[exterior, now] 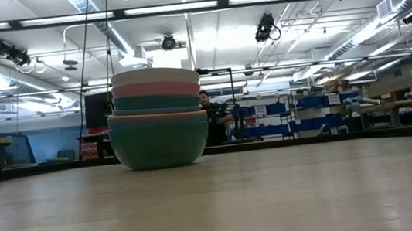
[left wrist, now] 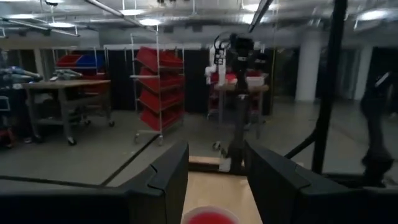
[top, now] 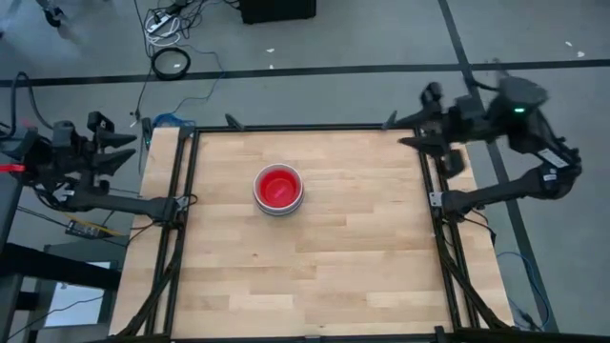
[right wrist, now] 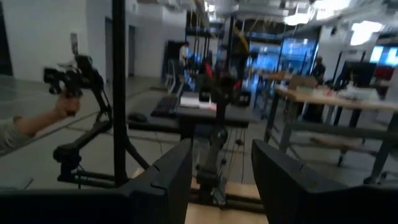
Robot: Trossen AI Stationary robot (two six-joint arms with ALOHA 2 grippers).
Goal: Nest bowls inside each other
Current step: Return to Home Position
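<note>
The bowls (top: 278, 189) stand nested in one stack on the wooden table, a little left of its middle and toward the far side. From above, the innermost bowl shows red (top: 278, 186) inside a pale rim. The low view shows the stack (exterior: 158, 117) from the side. A white rim is on top, pink and teal bands lie under it, and a large green-teal bowl (exterior: 159, 144) rests on its base on the table. My left gripper (top: 129, 151) hangs open beyond the table's left edge. My right gripper (top: 408, 131) hangs open over the far right corner. Neither holds anything.
A black frame (top: 181, 205) runs along the table's edges. In the left wrist view the red bowl's rim (left wrist: 210, 215) shows far off, below the open fingers. A person's hand (right wrist: 61, 107) shows beyond the table in the right wrist view. Bare wood (top: 315, 276) lies all around the stack.
</note>
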